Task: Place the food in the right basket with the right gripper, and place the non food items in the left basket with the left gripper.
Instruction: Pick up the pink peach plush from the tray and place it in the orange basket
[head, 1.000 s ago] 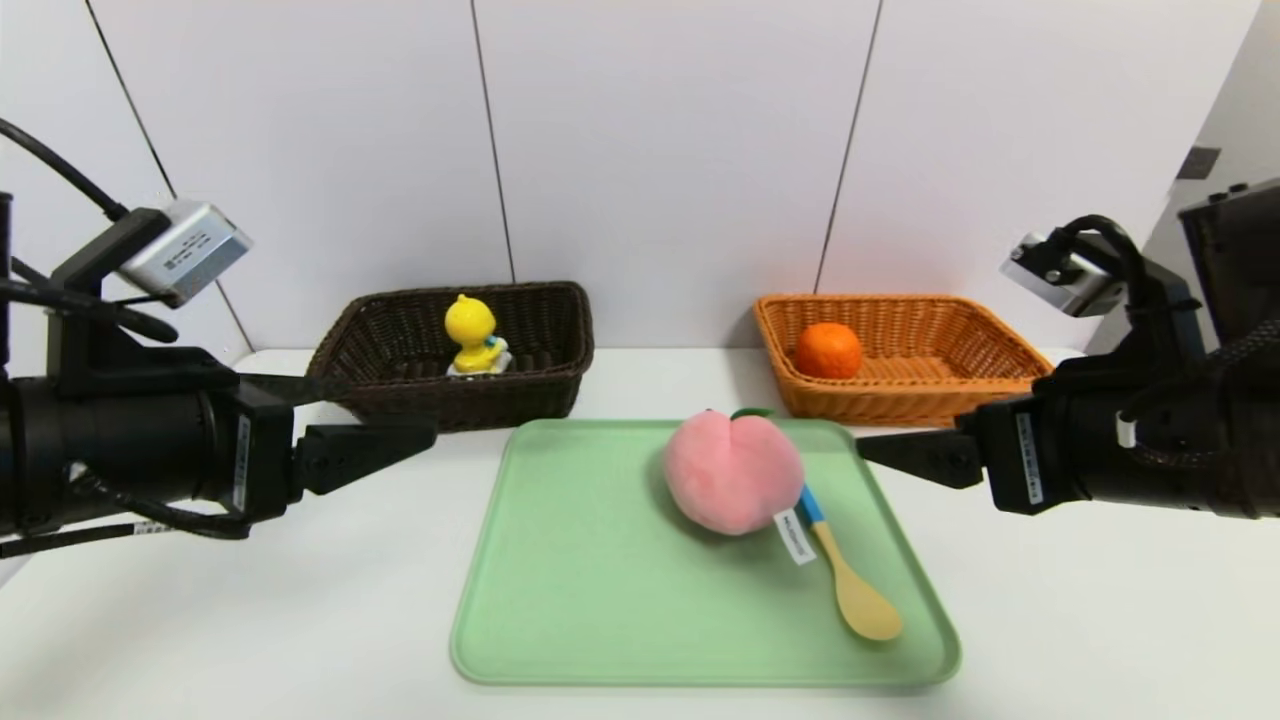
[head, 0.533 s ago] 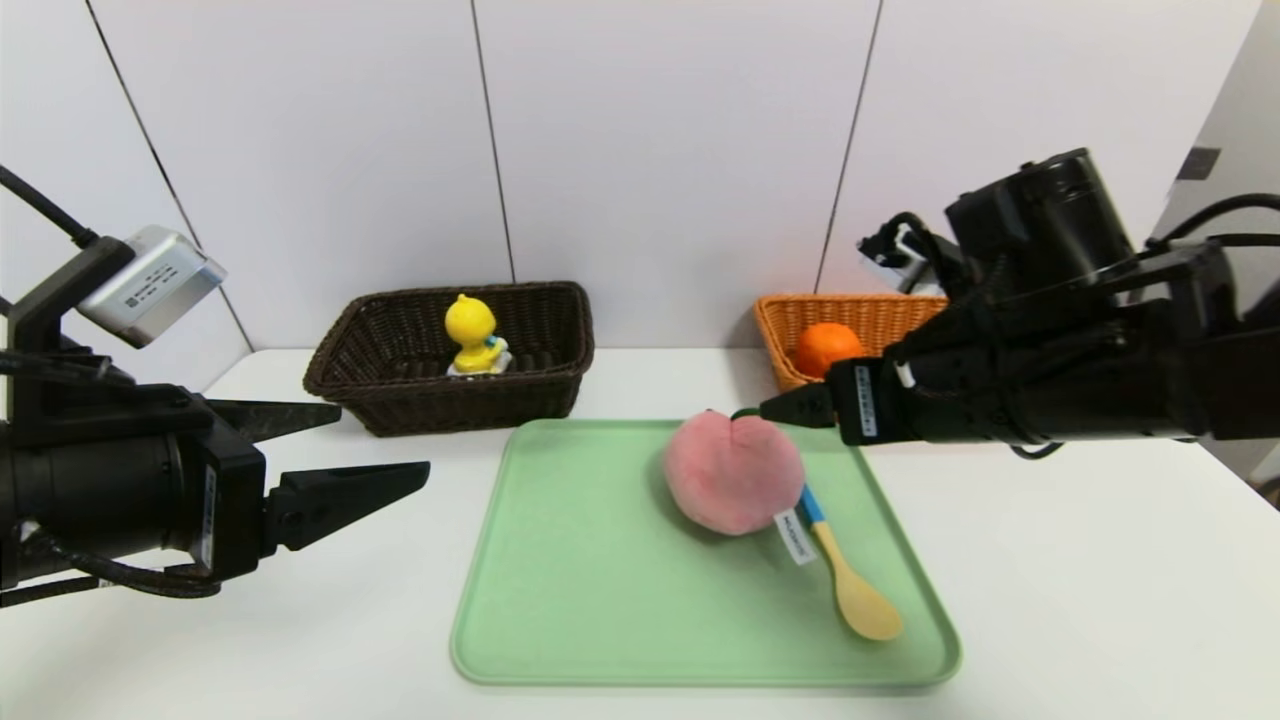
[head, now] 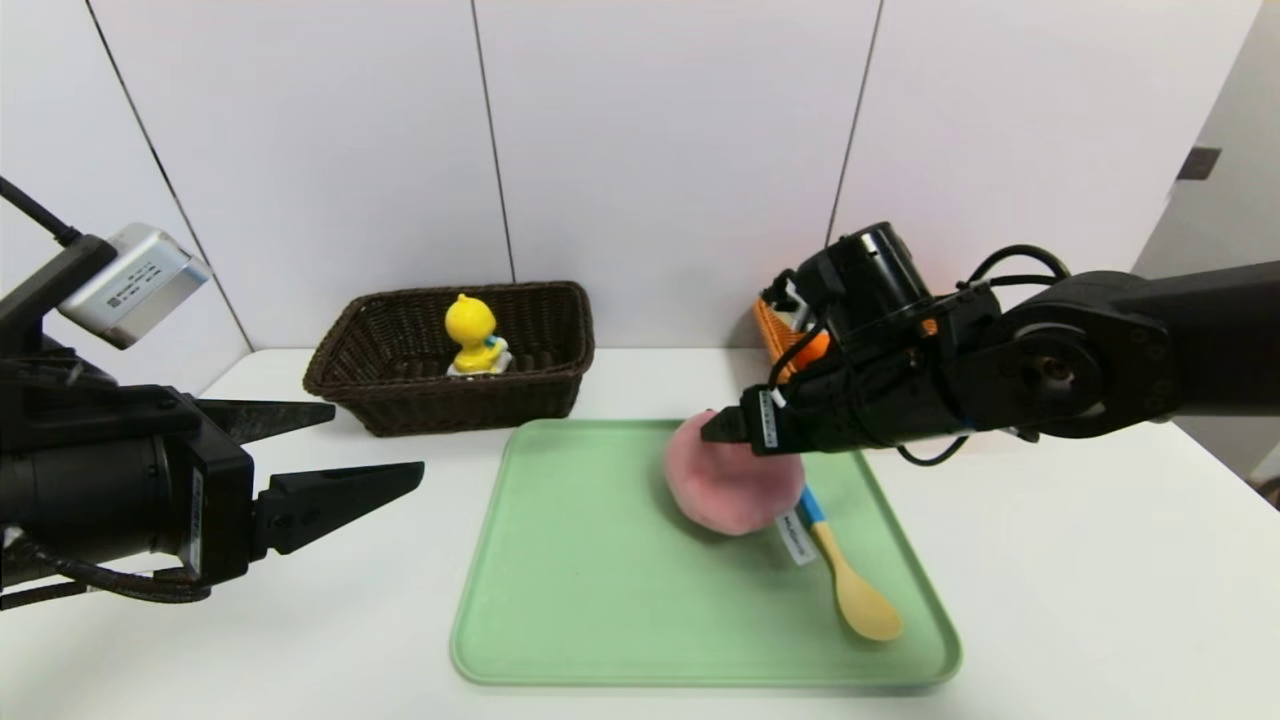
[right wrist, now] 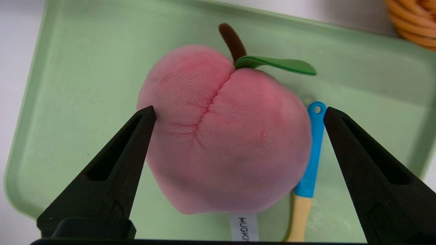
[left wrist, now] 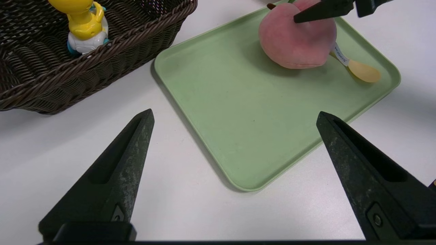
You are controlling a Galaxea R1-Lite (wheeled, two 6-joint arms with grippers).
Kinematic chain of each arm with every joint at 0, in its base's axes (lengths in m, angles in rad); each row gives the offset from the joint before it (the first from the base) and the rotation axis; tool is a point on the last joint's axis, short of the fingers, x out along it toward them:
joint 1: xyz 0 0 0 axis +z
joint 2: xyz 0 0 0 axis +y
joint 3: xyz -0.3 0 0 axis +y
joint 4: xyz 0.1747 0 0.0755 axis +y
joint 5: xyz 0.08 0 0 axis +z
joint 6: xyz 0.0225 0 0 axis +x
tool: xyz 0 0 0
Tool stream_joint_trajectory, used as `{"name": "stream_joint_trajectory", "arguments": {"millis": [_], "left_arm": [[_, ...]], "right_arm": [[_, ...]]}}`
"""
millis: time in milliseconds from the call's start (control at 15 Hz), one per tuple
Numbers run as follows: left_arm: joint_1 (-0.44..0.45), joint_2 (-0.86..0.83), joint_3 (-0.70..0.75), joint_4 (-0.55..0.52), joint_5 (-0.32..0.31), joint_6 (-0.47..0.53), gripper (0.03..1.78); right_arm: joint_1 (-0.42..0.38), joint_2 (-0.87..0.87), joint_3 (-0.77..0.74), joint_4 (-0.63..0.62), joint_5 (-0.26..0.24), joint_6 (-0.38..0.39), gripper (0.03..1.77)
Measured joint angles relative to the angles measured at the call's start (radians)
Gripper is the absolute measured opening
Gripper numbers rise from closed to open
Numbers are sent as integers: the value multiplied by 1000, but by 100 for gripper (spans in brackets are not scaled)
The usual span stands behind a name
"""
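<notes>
A flat green tray (head: 640,600)
It has round corners and a little raised edge. It sits on a white table (head: 1080,580). Behind stands a big pale wall (head: 660,150) with thin dark lines going up it. A small dark square (head: 1199,163) is on the grey part (head: 1235,240) at the far right.

Plush peach (right wrist: 224,146) resting on the green tray (right wrist: 85,81), its brown stem (right wrist: 233,42) taken as twelve o'clock. Green leaf (right wrist: 276,64) at one o'clock; white tag (right wrist: 244,228) at six. The spoon (right wrist: 311,153), blue handle uppermost, lies alongside from three to five. The right hand (right wrist: 239,110) stands open over the peach, fingertips near ten and two; contact cannot be determined. Orange-tan basket (right wrist: 414,25), partly visible, beyond the tray at two.
</notes>
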Motion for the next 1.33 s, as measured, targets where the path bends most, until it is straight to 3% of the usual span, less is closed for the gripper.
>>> {"name": "stream_joint_trajectory", "arguments": {"millis": [333,600,867,1000,1333], "left_arm": [[0,0,-1,0,0,2,169],[0,0,-3,-1,1,3,169],[0,0,-5,-4,0,3,169],[0,0,-5,-4,0,3,169],[0,-3,-3,-3,1,3,169]], "right_arm": [[3,55,-8,-5,9,44,170],[3,67,-8,-4,11,44,110],[1,51,-4,-3,13,44,76],[-1,25,-4,-4,21,44,46],[-9,-87,-12,-5,80,44,46]]}}
